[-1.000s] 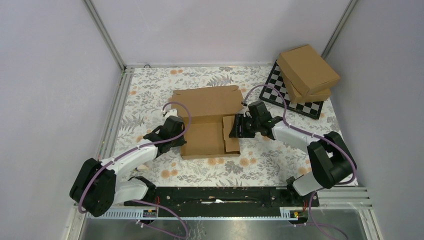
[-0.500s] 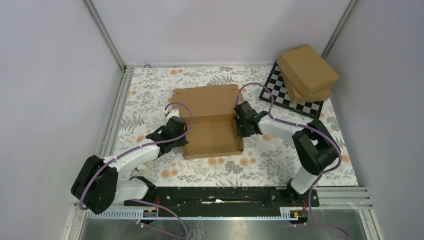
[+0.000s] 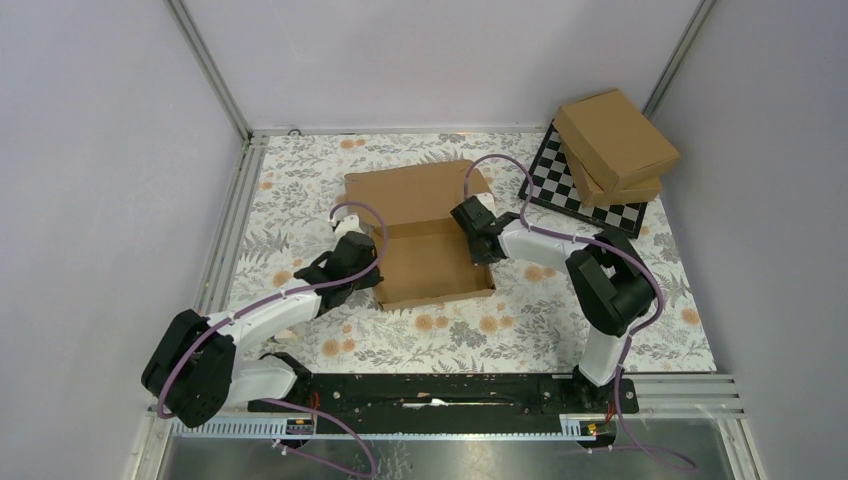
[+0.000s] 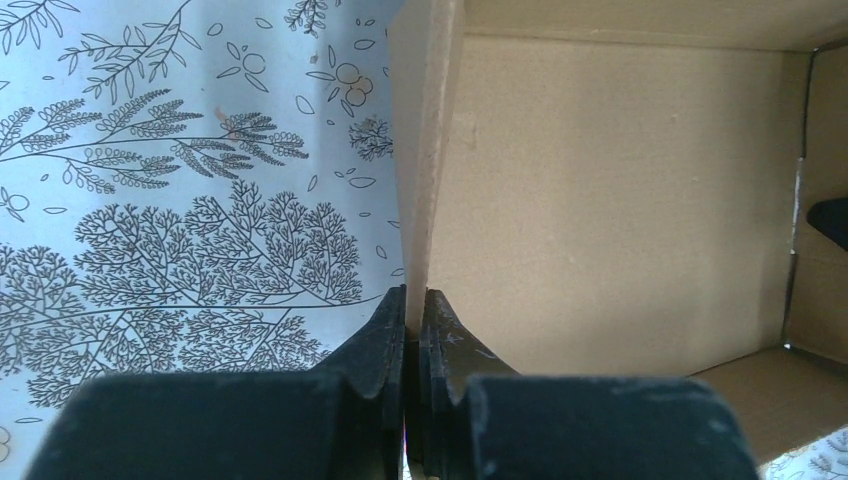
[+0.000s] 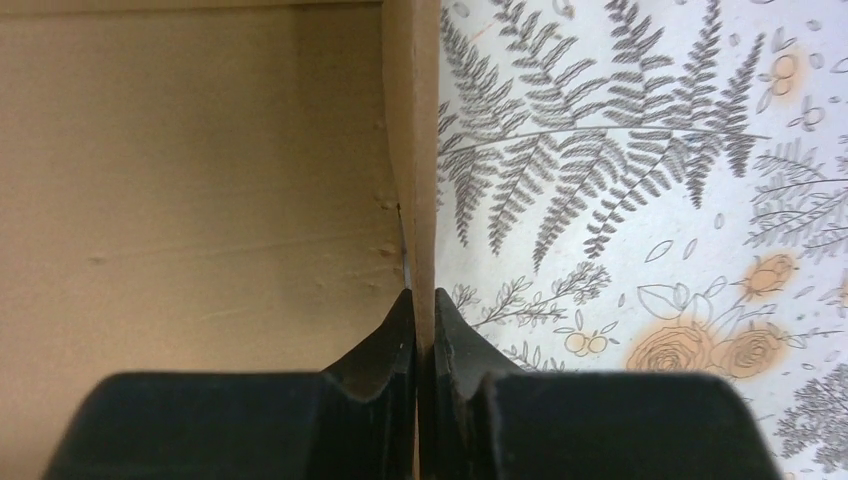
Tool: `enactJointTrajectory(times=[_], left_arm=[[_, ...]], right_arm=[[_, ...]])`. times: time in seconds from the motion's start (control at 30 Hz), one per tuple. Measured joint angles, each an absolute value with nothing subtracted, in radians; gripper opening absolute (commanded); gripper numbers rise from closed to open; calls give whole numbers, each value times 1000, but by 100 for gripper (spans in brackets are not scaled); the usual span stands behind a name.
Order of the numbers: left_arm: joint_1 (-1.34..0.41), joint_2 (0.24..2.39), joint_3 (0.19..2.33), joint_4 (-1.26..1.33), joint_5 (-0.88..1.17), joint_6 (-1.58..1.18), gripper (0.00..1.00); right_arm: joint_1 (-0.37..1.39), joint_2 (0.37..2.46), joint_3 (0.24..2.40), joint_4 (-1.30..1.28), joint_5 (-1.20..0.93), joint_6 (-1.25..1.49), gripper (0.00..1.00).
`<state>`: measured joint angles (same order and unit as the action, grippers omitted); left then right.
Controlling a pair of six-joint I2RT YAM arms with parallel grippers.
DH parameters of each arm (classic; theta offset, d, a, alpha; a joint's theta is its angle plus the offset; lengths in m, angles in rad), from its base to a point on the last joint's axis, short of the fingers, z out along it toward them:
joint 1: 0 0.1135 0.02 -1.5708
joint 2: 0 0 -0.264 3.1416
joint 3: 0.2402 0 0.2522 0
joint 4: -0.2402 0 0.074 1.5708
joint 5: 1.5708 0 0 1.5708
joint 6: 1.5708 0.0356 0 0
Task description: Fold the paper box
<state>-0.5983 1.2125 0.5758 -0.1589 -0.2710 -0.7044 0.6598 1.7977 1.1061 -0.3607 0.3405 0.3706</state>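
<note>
The paper box (image 3: 430,262) is a brown cardboard tray in the middle of the floral cloth, its lid flap (image 3: 415,192) lying flat behind it. My left gripper (image 3: 368,262) is shut on the box's upright left wall (image 4: 425,150), one finger on each side. My right gripper (image 3: 478,240) is shut on the upright right wall (image 5: 412,150) in the same way. In the left wrist view the box floor (image 4: 610,200) shows to the right of the wall. In the right wrist view the floor (image 5: 190,190) shows to the left of it.
Two ready-made cardboard boxes (image 3: 615,145) are stacked on a chessboard (image 3: 580,190) at the back right. The floral cloth (image 3: 300,190) covers the table, with a metal rail (image 3: 235,220) along its left edge and grey walls around.
The right arm swung in toward the box, raised the right side flap upright and shut its gripper on it. The box shifted slightly to the right. The left gripper kept its hold.
</note>
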Motion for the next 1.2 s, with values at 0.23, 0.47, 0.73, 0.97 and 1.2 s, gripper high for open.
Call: enactJointTrajectory(times=[0.23,0.47,0.73,0.97,1.2], left_arm=[[-603,1227,562,-131,-272,-764,0],[-602,1299,572,-126,-265,-758,0],[-602,1340,619,-142,-265,-742,0],[-601,1352,630,-165,-266,-729,0],[-601,1358,634,-175,-267,-726,0]], right_arm=[[666,1877,1188,-405,427,372,14],[657,1868,1184,-400,392,362,22],[565,1845,1171,-398,239,362,33],[554,1831,1147,-391,206,357,42],[553,1831,1142,-392,205,351,53]])
